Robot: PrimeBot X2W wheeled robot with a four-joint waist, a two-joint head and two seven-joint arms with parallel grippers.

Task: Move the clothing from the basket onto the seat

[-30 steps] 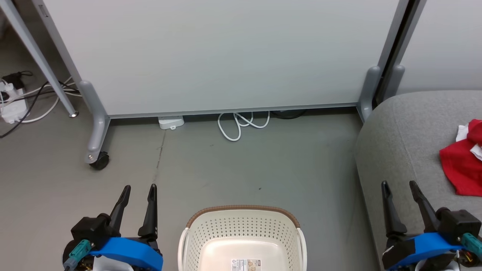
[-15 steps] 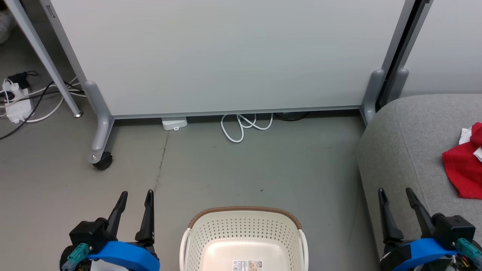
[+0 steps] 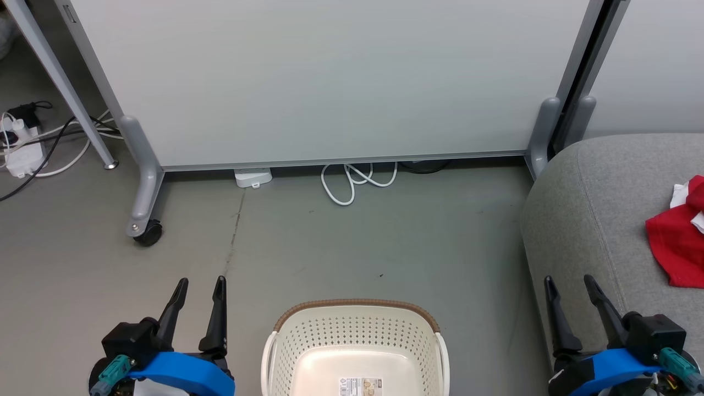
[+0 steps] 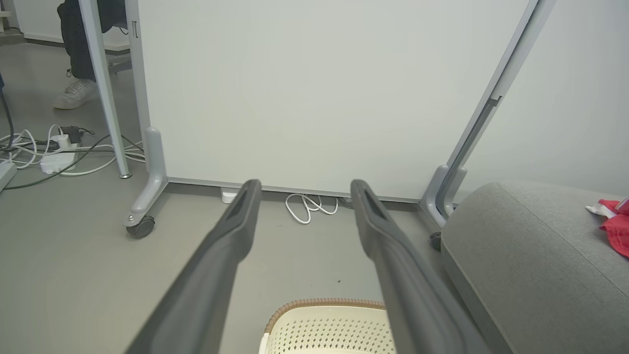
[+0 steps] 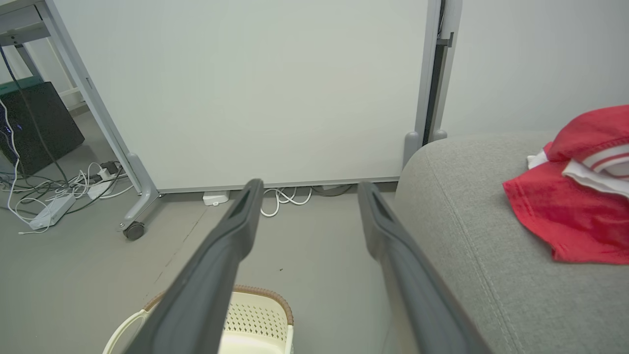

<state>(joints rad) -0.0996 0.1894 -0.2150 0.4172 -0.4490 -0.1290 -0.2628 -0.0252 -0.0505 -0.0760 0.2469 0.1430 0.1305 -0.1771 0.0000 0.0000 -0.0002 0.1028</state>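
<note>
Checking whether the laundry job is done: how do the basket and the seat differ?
The basket is cream perforated plastic; the seat is grey fabric. The basket's visible bottom is bare; the seat carries the red clothing. The seat is far larger than the basket. Both have rounded edges.

A pale panel (image 3: 330, 82) is set upright on the grey floor (image 3: 385, 236), with a black caster (image 3: 147, 233) fitted under its left foot. A coiled white cable (image 3: 352, 181) and a small white box (image 3: 253, 177) are laid along its lower edge. A power strip (image 3: 19, 159) with tangled cables is seen at far left, beyond a slanted metal leg (image 3: 60, 88). A thin crack (image 3: 235, 231) is traced in the floor. A person's white shoe (image 4: 76, 93) is seen behind the panel.
</note>
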